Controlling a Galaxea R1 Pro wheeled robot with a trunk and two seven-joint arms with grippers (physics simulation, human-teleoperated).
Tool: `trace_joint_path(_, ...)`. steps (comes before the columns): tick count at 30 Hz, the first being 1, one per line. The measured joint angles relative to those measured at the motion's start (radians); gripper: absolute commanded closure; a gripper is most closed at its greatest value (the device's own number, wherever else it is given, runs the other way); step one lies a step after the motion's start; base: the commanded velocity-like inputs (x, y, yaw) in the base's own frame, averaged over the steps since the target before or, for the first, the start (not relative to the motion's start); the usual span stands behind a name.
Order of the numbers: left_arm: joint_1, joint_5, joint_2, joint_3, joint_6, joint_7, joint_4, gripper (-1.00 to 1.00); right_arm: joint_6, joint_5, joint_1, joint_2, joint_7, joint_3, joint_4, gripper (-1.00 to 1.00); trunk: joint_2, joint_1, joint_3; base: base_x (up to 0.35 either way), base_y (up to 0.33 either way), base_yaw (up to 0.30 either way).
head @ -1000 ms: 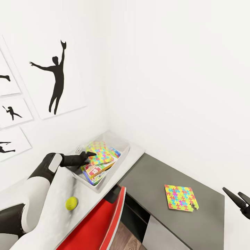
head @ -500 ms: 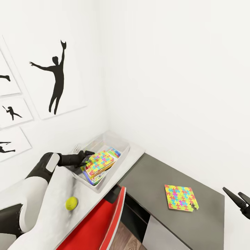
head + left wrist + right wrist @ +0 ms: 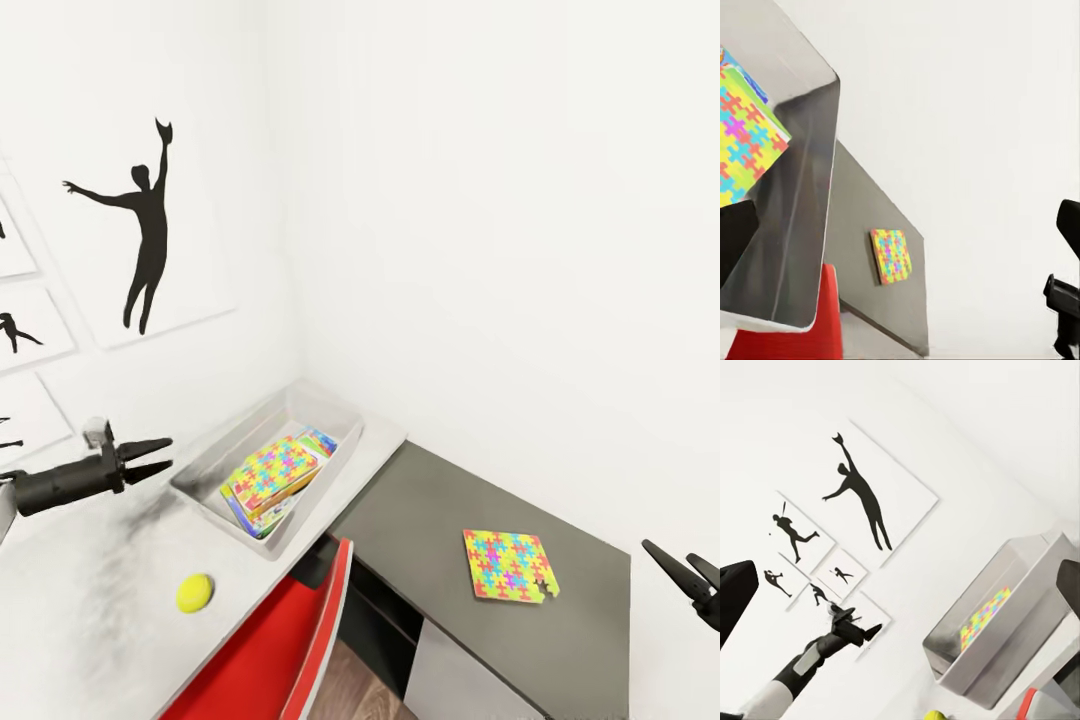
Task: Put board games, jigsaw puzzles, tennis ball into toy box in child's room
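Taking the toy box (image 3: 345,425) as the landmark, the nearest thing to the camera is the red chair (image 3: 290,640), its back just below the table (image 3: 90,620) edge in front of the box. On the pale table top, nearer than the box and well apart from it, lies the tennis ball (image 3: 194,592). On the lower dark grey side section (image 3: 560,620), off to the right of the box, one jigsaw puzzle (image 3: 507,565) lies flat with a corner piece slightly loose. At the right edge of the head view the right gripper (image 3: 688,575) hangs in the air, far from the box, its fingers spread and holding nothing.

The left gripper (image 3: 150,457) hovers above the table top to the left of the box, apart from its rim, fingers parted and empty.

Inside the box the other jigsaw puzzle (image 3: 270,468) rests on top of a stack of board games (image 3: 268,518), whose edges stick out under it. The box sits at the far end of the table, near the corner of the white walls. On the wall to the left of the box hang the black silhouette pictures (image 3: 145,225).
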Motion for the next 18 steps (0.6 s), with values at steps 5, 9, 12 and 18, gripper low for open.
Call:
trace_joint_path(5, 0.179, -0.001, 0.029, 0.005, -0.077, -0.107, -0.065, -1.0, 0.0, 0.0, 0.0, 0.001, 0.0, 0.001, 0.0, -1.0, 0.0, 0.0, 0.005, 0.0, 0.0, -0.226)
trace_joint_path(9, 0.275, -0.001, 0.033, 0.006, -0.155, -0.194, -0.074, -1.0, -0.001, 0.0, 0.0, 0.001, 0.0, 0.001, 0.0, -1.0, 0.0, 0.0, 0.008, 0.0, 0.0, -0.128)
trace_joint_path(12, 0.335, 0.002, 0.035, 0.012, -0.2, -0.25, -0.073, -1.0, -0.003, 0.001, 0.0, 0.002, -0.001, 0.002, 0.0, -1.0, 0.0, 0.0, 0.008, 0.0, 0.0, -0.03)
trace_joint_path(18, 0.357, 0.001, 0.039, 0.057, -0.212, -0.279, -0.073, -1.0, -0.007, 0.002, 0.0, 0.007, -0.003, 0.003, 0.0, -1.0, 0.0, 0.0, 0.009, 0.0, 0.0, -0.006)
